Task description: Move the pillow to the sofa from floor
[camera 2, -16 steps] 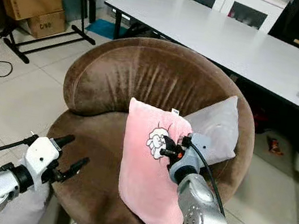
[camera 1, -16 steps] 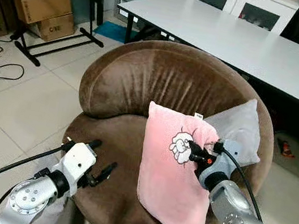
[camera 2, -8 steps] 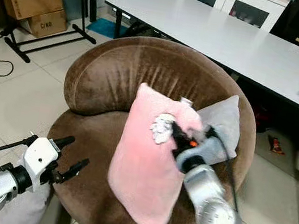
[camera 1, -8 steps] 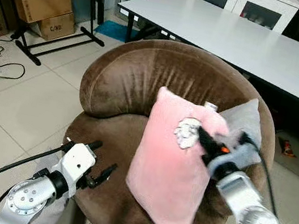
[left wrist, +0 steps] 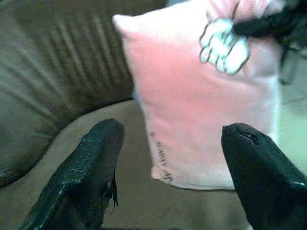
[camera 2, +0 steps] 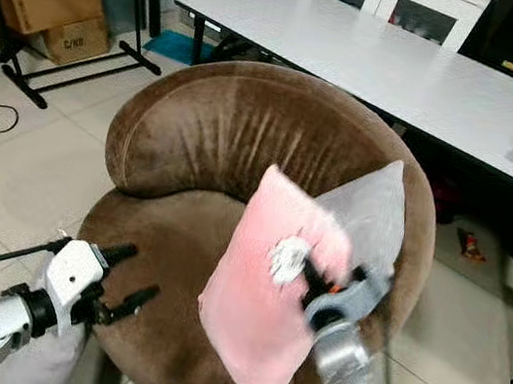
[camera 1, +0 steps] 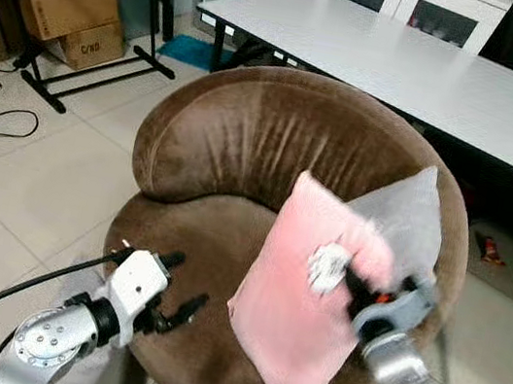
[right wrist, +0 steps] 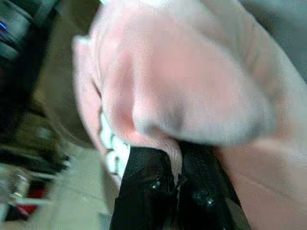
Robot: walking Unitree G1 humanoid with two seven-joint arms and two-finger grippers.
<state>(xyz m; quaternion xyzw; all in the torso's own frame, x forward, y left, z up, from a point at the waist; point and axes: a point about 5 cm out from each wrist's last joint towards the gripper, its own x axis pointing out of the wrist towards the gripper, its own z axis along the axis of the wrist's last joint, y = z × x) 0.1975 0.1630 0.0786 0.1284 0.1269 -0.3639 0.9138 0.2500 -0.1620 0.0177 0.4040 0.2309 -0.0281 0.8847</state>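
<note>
Right gripper: clamped on the front face of the pink pillow, fingers pinching a fold of fabric just beside the white cartoon patch; the right wrist view shows the two black fingertips drawn together with pink plush bunched between them. Pillow: held tilted, long axis running from its upper corner near the backrest down toward the front edge of the seat, lower corner just inside the seat rim, upper part leaning against a grey cushion that stands at the right side of the backrest. Sofa: round brown plush seat with a curved back, directly under and behind the pillow, so the pillow lies forward of and above the cushion surface and the seat centre lies to the robot's left of the grip. Left gripper: fingers spread apart, holding nothing, low at the front-left rim of the seat, pointed at the pillow's lower edge as its wrist view shows; well apart from it. Judgement: right arm alone carries the load; the placing step appears nearly done, needing a lowering onto the seat and release. Worktop: long white surface behind the sofa. Cardboard boxes: on the floor at far left.
</note>
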